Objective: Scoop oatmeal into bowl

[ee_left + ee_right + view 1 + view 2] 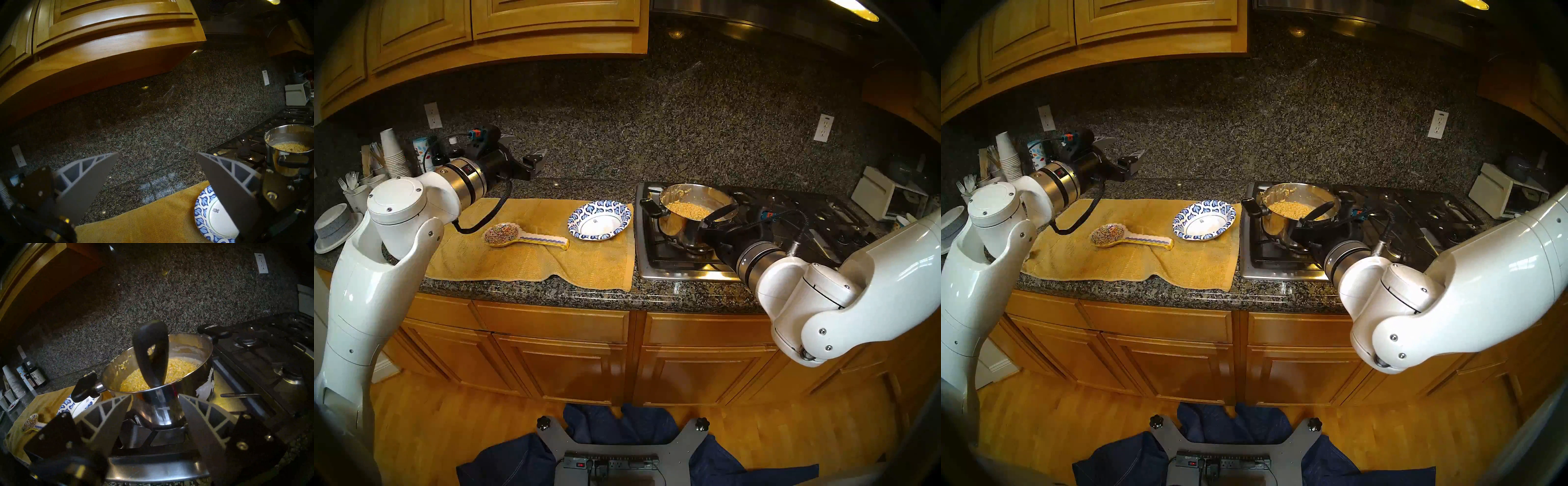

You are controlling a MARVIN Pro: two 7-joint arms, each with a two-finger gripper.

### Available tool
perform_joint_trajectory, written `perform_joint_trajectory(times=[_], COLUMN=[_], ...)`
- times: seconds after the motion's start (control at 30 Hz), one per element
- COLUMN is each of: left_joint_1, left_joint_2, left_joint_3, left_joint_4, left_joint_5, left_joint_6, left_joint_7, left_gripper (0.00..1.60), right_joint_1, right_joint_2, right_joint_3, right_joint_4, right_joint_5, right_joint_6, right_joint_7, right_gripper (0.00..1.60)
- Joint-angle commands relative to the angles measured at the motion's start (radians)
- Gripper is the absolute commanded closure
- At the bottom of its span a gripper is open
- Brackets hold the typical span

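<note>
Your right gripper [155,397] sits jaws apart just short of the black looped ladle handle [151,351] leaning on the rim of the shiny steel pot [683,227]; nothing is grasped. Your left gripper [157,155] hangs spread and empty above the speckled granite table [551,186]. The tan-yellow grainy oatmeal [687,208] is all in the pot. The blue-and-white leaf-rimmed paper bowl [599,220], at 9 o'clock from the pot, holds nothing. No scoop is done. The bowl rim lies near the stove edge; the yellow towel [531,258] offers open room.
</note>
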Motion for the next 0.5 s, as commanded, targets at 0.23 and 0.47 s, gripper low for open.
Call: perform_joint_trajectory(times=[0.23,0.47], left_joint_1=[-0.029,-0.029], left_joint_2=[0.004,0.006], left_joint_3=[-0.016,-0.015], left_joint_4=[-0.020,-0.020], left_joint_5=[0.000,-0.002], left_joint_6=[-0.020,-0.021], left_joint_7=[0.001,0.003], left_gripper=[0.00,0.00], right_joint_1=[0.108,0.139], right_joint_2=[-0.046,-0.075], right_joint_3=[0.006,-0.003], right_joint_4=[0.002,0.002], right_joint_5=[0.053,0.098], right_joint_6=[-0.007,-0.007], right_joint_7=[-0.108,-0.107], right_gripper=[0.26,0.28])
